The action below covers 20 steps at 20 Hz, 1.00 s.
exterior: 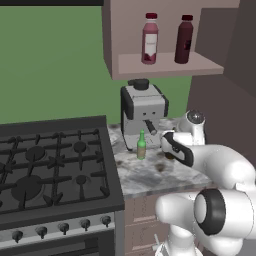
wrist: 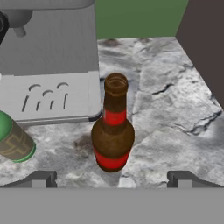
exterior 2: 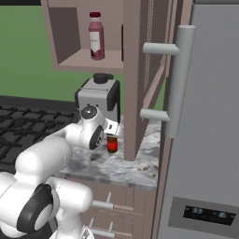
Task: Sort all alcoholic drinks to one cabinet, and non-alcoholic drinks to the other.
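**Hovering over the amber bottle, four drinks counted**

Hanging low above the marble counter (exterior: 150,175), beside the stove (exterior: 55,170), with the gripper (wrist: 112,177) aimed down at one amber-brown bottle (wrist: 113,127). Fingers (wrist: 41,179) spread wide, one tip to each side of the bottle in the hand view, pinching nothing. Standing upright on the counter, red band at the neck and a red label round the belly, just in front of the drip tray of the one coffee machine (exterior: 143,112).

Counting two small long-necked bottles on the counter: the amber-brown one, also glimpsed behind the wrist in the right base view (exterior 2: 112,144), and one green bottle (exterior: 141,145) with a pale label, upright, near the coffee machine's front and just beside the amber one.

Counting two taller bottles up in the open wall cabinet (exterior: 170,67): one pink bottle (exterior: 149,39) with white label and dark red cap, one dark maroon bottle (exterior: 184,39), both upright on the shelf, side by side and apart.

Flanking the counter on the right: one tall refrigerator (exterior 2: 205,140) with a long grey handle.
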### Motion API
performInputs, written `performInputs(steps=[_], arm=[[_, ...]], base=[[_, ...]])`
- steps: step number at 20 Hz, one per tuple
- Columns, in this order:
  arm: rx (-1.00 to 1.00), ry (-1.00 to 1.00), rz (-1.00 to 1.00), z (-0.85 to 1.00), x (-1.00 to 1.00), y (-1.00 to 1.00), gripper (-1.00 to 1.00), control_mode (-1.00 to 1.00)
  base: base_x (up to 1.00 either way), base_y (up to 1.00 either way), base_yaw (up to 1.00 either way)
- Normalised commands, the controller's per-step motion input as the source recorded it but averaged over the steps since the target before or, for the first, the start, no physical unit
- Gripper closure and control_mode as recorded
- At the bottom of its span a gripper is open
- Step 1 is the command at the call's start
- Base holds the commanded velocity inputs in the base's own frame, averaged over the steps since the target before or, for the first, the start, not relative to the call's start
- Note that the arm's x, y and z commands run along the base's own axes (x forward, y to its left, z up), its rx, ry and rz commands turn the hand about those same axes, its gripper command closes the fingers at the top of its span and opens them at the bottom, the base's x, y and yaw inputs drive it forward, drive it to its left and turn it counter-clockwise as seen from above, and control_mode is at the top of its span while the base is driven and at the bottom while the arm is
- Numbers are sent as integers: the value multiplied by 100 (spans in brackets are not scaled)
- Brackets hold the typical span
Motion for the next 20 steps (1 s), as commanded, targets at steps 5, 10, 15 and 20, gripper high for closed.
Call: performInputs(steps=[5, 10, 15, 20], arm=[[0, 1, 0, -6, 14, -2, -100, -100], [0, 2, 0, -5, 13, -3, -100, -100], [0, 2, 0, -5, 12, -3, -100, -100], [0, 2, 0, -7, 10, -2, -100, -100]], base=[[0, 0, 0], [0, 0, 0], [0, 0, 0], [0, 0, 0]])
